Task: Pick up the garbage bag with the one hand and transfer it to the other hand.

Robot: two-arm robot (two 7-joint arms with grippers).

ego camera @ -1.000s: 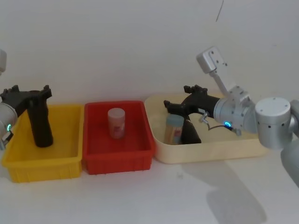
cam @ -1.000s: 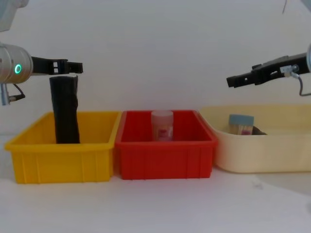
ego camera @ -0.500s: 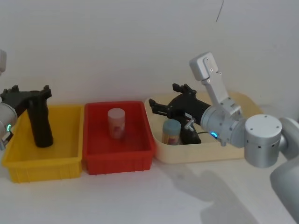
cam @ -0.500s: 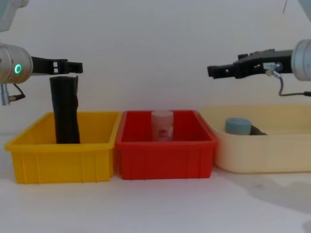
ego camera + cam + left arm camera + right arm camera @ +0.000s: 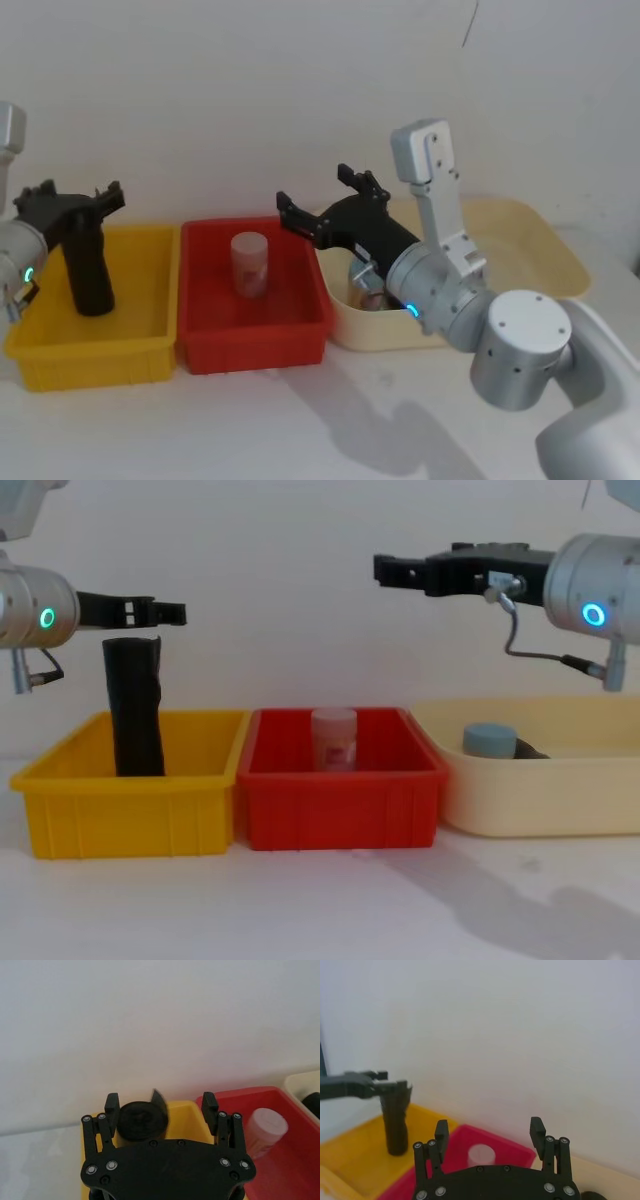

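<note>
The garbage bag (image 5: 88, 270) is a black roll standing upright in the yellow bin (image 5: 140, 345); it also shows in the chest view (image 5: 135, 710). My left gripper (image 5: 78, 195), on the green-lit arm, hovers open just above the roll's top (image 5: 165, 611). In the left wrist view the garbage bag (image 5: 142, 1121) sits between the spread fingers, nearer one of them, with the left gripper (image 5: 160, 1102) untouched by it. My right gripper (image 5: 318, 195), on the blue-lit arm, hangs open and empty high over the red bin (image 5: 385, 568), pointing toward the bag (image 5: 396, 1120).
A red bin (image 5: 340, 800) in the middle holds a pink-white jar (image 5: 333, 738). A cream tray (image 5: 540, 790) on the right holds a blue-lidded jar (image 5: 490, 740) and a dark object. The table in front of the bins is bare white.
My right arm has swung left from over the cream tray to above the red bin and risen. My left gripper lifted slightly and stays open; the bag has not moved.
</note>
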